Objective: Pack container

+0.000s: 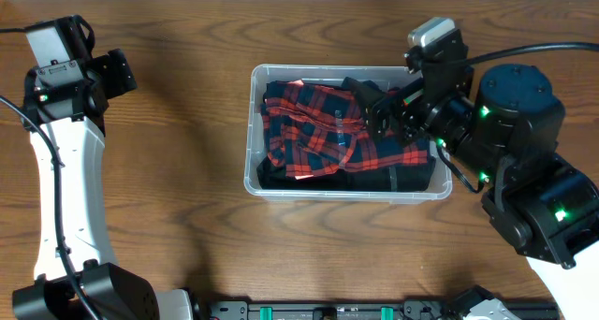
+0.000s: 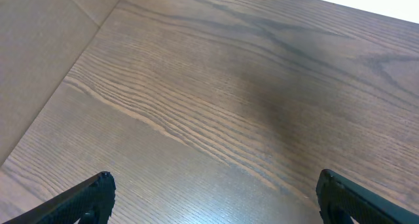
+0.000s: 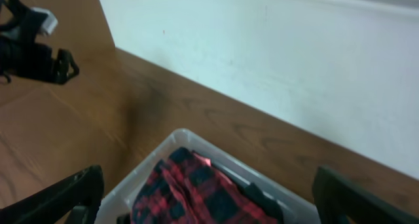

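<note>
The clear plastic container (image 1: 251,133) sits mid-table and holds a red-and-black plaid cloth (image 1: 314,128) lying over dark fabric (image 1: 398,177). My right gripper (image 1: 372,112) hovers above the container's right half, open, with nothing between its fingers. In the right wrist view the fingers (image 3: 72,198) stand wide apart over the container's rim (image 3: 141,175) and the plaid cloth (image 3: 190,194). My left gripper (image 1: 117,74) is far off at the table's upper left. It is open over bare wood in the left wrist view (image 2: 213,198), holding nothing.
A white wall (image 3: 275,60) rises behind the table's far edge. The right arm's bulky black body (image 1: 524,161) stands just right of the container. The left arm (image 1: 61,180) runs down the left side of the wooden table (image 1: 178,189).
</note>
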{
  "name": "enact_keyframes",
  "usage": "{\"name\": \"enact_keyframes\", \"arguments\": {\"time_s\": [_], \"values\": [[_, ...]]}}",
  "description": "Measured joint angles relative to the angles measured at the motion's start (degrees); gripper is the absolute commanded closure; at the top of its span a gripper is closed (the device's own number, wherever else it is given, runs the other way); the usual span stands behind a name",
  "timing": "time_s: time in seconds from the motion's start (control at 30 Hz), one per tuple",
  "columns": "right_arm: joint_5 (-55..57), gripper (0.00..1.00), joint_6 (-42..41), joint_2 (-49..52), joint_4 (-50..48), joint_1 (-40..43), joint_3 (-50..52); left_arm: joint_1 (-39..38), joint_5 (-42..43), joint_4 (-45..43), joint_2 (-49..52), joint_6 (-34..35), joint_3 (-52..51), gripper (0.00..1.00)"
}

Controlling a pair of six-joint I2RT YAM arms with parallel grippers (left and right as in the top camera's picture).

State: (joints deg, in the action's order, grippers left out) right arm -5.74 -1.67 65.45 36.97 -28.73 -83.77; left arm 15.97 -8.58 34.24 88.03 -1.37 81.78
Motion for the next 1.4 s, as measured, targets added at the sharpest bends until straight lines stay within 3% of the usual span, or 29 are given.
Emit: {"name": "enact_keyframes", "arguments": {"time_s": [0.2,0.47,0.77,1.0,1.4], "values": [[0.04,0.01,0.02,0.0,6.56,-0.11,0.0,0.0,0.0,0.0,0.0,0.0,0.0,0.02],[0.72,0.01,0.66,-3.65,22.43,-0.11,0.04,0.0,0.0,0.0,0.0,0.0,0.0,0.02],[2.78,0.01,0.79,-17.46,24.11,3.06,3.91,0.0,-0.02,0.0,0.0,0.0,0.0,0.02],[3.37,0.01,0.87,-28.09,20.83,4.72,14.32,0.0,0.0,0.02,0.0,0.0,0.0,0.02],[3.43,0.01,0.9,-43.85,-0.57,4.72,41.05,0.0,-0.02,0.0,0.02,0.0,0.0,0.02]]}}
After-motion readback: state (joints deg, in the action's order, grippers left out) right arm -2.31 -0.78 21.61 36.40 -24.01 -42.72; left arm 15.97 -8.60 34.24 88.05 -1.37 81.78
